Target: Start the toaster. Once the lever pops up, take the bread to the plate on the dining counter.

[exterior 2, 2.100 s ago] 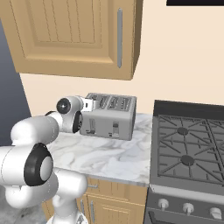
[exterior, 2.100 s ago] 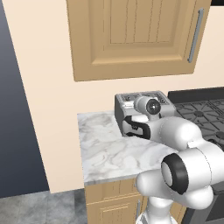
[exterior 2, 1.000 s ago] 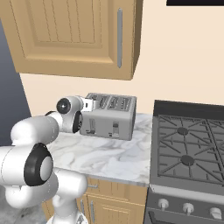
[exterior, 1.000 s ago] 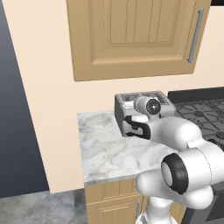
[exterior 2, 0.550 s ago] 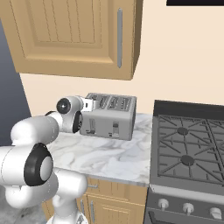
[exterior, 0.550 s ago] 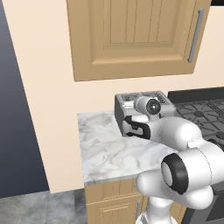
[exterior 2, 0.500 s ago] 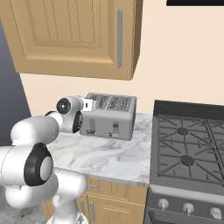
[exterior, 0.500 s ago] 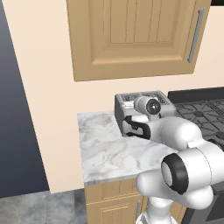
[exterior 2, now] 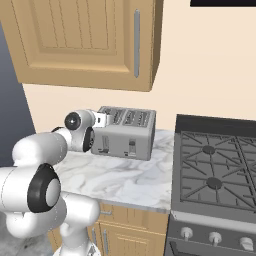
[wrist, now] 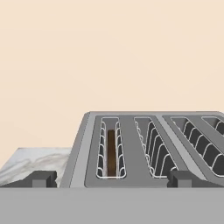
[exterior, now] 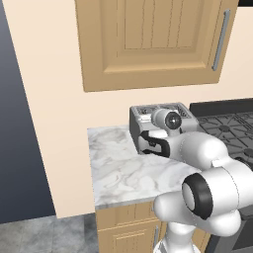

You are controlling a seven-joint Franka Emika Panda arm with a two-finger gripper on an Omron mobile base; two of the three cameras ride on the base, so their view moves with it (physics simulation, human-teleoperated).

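- On the marble worktop (exterior 2: 125, 175): toaster (exterior 2: 125, 132), bread (wrist: 111, 151) sunk in its leftmost slot.
- Gripper (wrist: 111, 178): fingers spread wide at the toaster's near edge, holding nothing.

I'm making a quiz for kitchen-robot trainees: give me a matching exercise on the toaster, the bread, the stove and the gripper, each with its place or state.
Things:
1. toaster
2. bread
3. stove
4. gripper

Places or states:
A. open, fingertips level with the toaster's near end
B. down inside the first slot on the left in the hand view
C. on the marble worktop, under a wooden wall cabinet
D. right of the worktop, with dark grates

Pairs: 1-C, 2-B, 3-D, 4-A
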